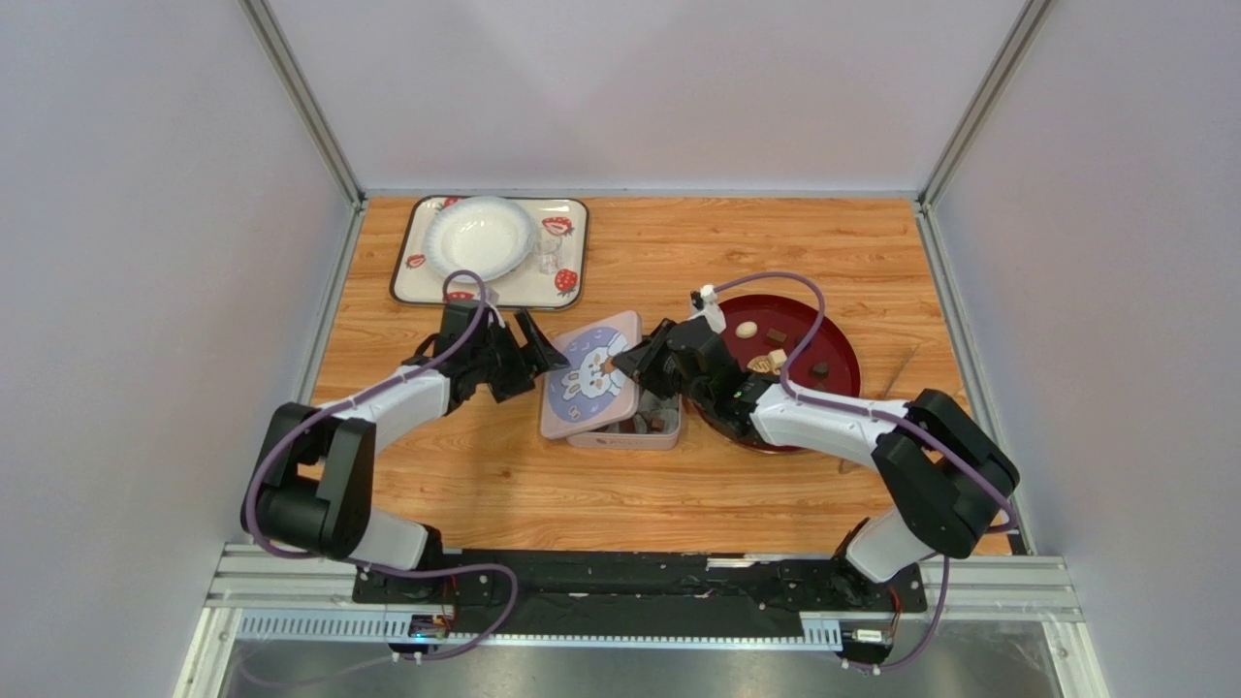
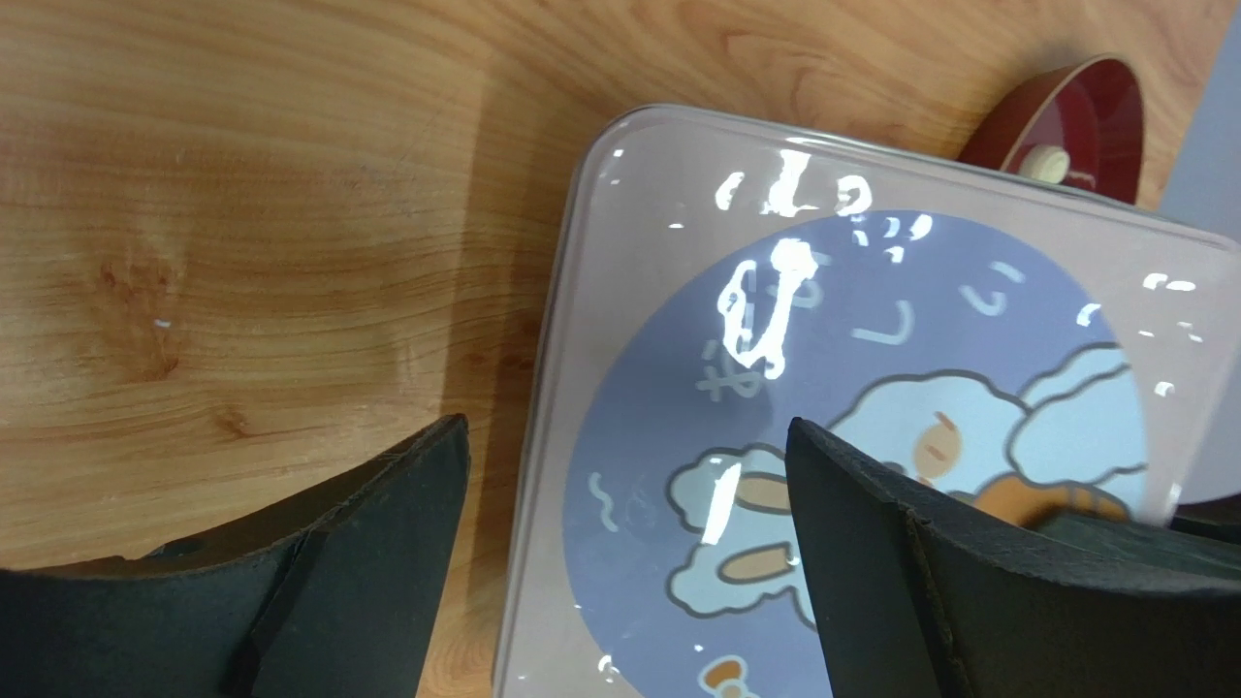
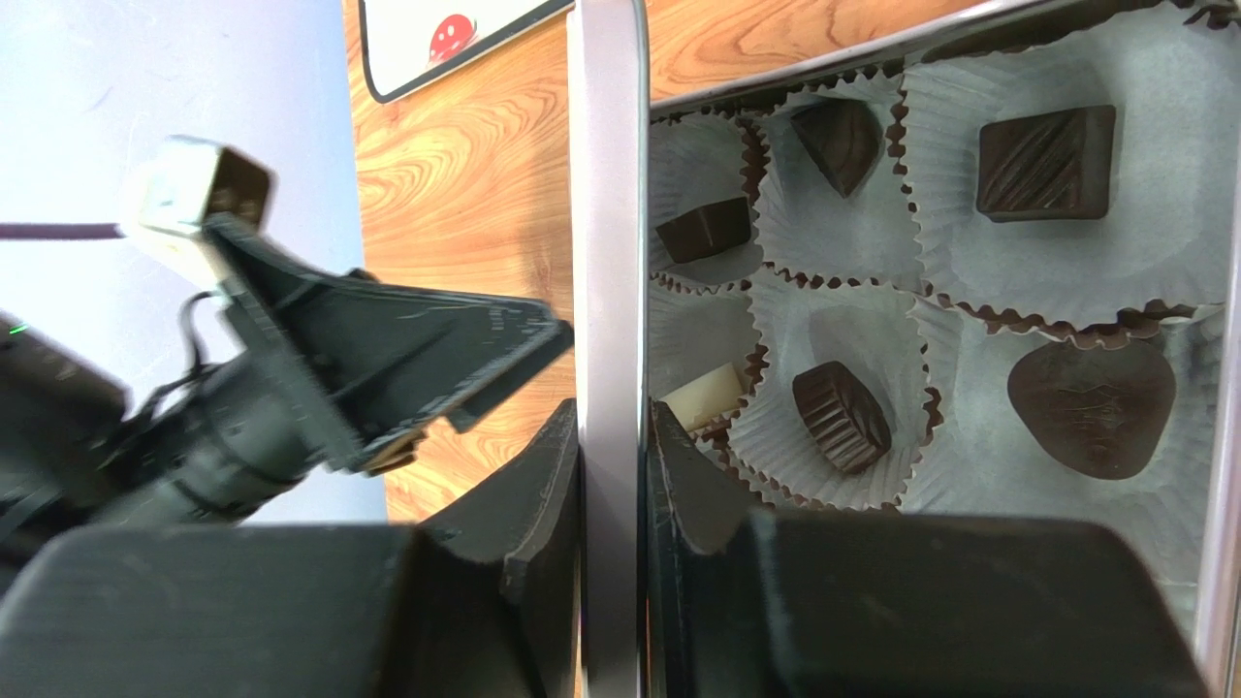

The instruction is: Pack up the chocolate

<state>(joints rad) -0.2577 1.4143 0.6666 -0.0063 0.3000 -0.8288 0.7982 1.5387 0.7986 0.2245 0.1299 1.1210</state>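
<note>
Grey walls close in a wooden tabletop [image 1: 481, 480], with 2 arms bolted at its near edge. Near the middle sits a shallow pale pink rectangular tin [image 1: 651, 432], mostly covered by a pale pink rectangular tin lid [image 1: 590, 375] with a blue rabbit picture. The lid's long axis runs roughly from near to far.

The right gripper [image 3: 612, 422] has its fingers [image 3: 546, 480] pressed together on the lid's thin right edge. The left gripper [image 1: 542, 354] is at the lid's left edge with its fingers [image 2: 364, 553] wide apart; whether they touch it I cannot tell.

Inside the tin, the chocolate [image 3: 1046, 160] lies in white crinkled paper cups [image 3: 962, 247]: 6 pieces show, 5 dark and 1 cream. The striped square lies flat, and the ribbed oval [image 3: 842, 415] has its long axis diagonal in the wrist view.

Just right of the tin, a round dark red dish [image 1: 838, 327] holds a few more pieces. At the far left, a strawberry-patterned tray [image 1: 415, 277] carries a white bowl [image 1: 481, 236] and a small clear glass [image 1: 548, 256].
</note>
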